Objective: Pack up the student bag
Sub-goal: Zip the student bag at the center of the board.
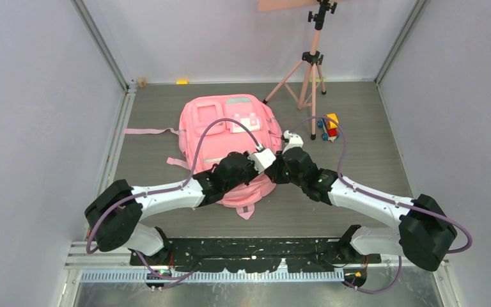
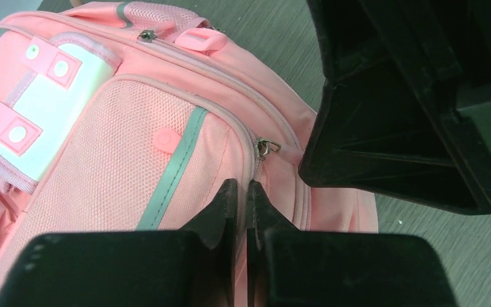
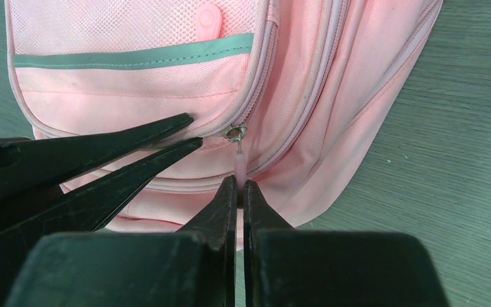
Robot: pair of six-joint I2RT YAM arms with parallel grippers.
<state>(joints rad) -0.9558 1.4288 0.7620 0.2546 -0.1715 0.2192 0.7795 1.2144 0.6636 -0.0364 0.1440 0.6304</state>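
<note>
The student bag (image 1: 227,121) is a big pink backpack lying flat mid-table, its white patch (image 2: 45,109) facing up. Both arms meet at its near right side. My left gripper (image 2: 244,187) is shut on the mesh front pocket's piped edge, just below the metal zip slider (image 2: 267,147). In the right wrist view its fingers (image 3: 134,144) pinch that same edge from the left. My right gripper (image 3: 239,184) is shut on the thin pink zipper pull (image 3: 238,163) hanging from the slider (image 3: 235,133). From above, the left gripper (image 1: 272,160) and right gripper (image 1: 277,167) almost touch.
A pink tripod (image 1: 310,64) stands at the back right. A colourful toy car (image 1: 329,126) lies right of the bag. A loose pink strap (image 1: 150,131) trails to the left. A small yellow object (image 1: 181,81) sits by the back wall.
</note>
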